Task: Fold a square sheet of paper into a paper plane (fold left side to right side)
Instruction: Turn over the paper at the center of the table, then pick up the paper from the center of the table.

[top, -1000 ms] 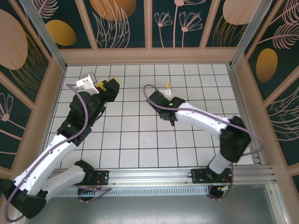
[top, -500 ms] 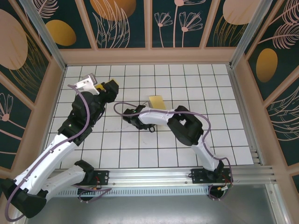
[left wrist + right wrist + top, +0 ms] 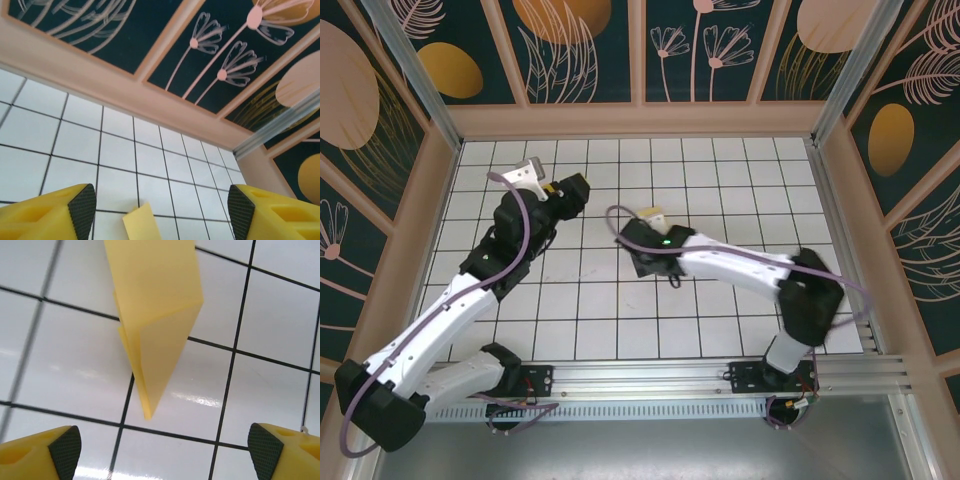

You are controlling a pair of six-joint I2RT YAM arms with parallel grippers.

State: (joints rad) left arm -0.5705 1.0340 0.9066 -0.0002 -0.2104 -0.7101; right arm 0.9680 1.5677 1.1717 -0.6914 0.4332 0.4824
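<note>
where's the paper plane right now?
Top view: paper plane lies on the table's middle tiles, just beyond the right tool, right of the left tool.

The yellow paper plane (image 3: pixel 155 305), folded to a tapering point, lies on the white grid tiles (image 3: pixel 265 315).

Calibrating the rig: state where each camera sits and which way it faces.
Top external: above and behind the arms, looking down on the table; both arms show.
Left wrist: high, facing the back wall; left gripper at the bottom.
Right wrist: looking down at the tiles; right gripper at the bottom.
All three share the folded paper.
</note>
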